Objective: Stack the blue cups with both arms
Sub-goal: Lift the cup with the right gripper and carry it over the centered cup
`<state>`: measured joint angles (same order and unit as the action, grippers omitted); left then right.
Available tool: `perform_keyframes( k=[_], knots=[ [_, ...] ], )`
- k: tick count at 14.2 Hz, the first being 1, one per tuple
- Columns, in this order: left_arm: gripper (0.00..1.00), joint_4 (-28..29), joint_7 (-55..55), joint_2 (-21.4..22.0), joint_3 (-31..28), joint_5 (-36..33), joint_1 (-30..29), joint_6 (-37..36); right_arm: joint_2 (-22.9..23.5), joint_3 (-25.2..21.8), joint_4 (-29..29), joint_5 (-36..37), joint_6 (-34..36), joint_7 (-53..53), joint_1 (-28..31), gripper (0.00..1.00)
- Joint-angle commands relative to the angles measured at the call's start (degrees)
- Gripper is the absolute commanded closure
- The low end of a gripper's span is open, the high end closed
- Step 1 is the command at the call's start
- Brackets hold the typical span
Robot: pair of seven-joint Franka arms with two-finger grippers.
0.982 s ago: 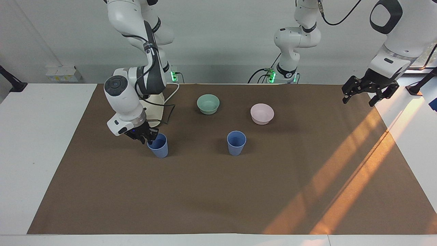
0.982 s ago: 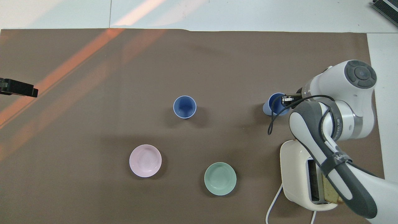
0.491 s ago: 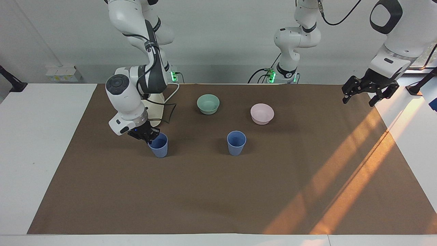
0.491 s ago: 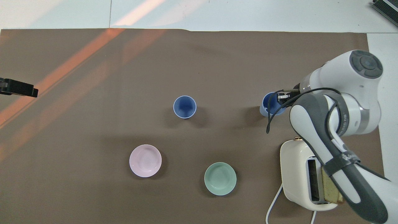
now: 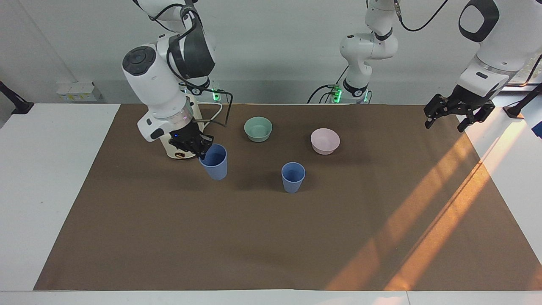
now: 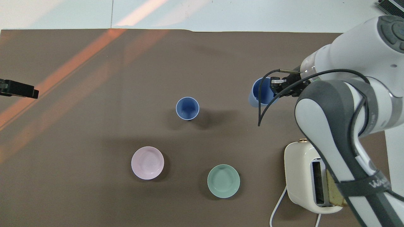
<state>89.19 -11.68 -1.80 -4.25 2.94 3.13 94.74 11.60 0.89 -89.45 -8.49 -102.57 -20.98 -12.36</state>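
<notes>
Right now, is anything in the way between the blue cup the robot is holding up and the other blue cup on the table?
Nothing visible. The right gripper holds the lifted cup over bare mat; the standing cup is open-topped. The green bowl and pink bowl sit nearer the robots, off that path.

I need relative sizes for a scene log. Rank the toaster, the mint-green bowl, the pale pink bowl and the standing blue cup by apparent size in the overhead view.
1. Toaster, clearly largest.
2. Mint-green bowl and pale pink bowl: alike, not ranked.
3. Standing blue cup, smallest.

Two blue cups [image 5: 293, 177] [image 5: 214, 161], two bowls [image 5: 258, 128] [image 5: 325, 141], one toaster [image 6: 307, 178].
</notes>
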Motion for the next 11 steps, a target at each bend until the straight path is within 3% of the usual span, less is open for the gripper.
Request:
perform_keyframes(
  k=[1, 6, 8, 11],
  knots=[
    [0.00, -1.39, -0.27, -0.49, 0.64, -0.83, -0.75, -1.31, 1.49, 0.52, 5.42, 0.05, 2.38, -10.18, -5.55, 1.00],
    [0.00, -1.39, -0.27, -0.49, 0.64, -0.83, -0.75, -1.31, 1.85, 0.60, 6.74, 0.22, -0.33, -19.26, -12.77, 1.00],
    [0.00, -1.39, -0.27, -0.49, 0.64, -0.83, -0.75, -1.31, 4.21, 0.34, 8.06, 0.31, -1.57, -22.17, -16.10, 1.00],
    [0.00, -1.30, -0.27, -0.49, 0.64, -0.83, -0.75, -1.40, 5.01, 0.61, 7.63, 0.40, -3.77, -23.06, -16.65, 1.00]
  ],
)
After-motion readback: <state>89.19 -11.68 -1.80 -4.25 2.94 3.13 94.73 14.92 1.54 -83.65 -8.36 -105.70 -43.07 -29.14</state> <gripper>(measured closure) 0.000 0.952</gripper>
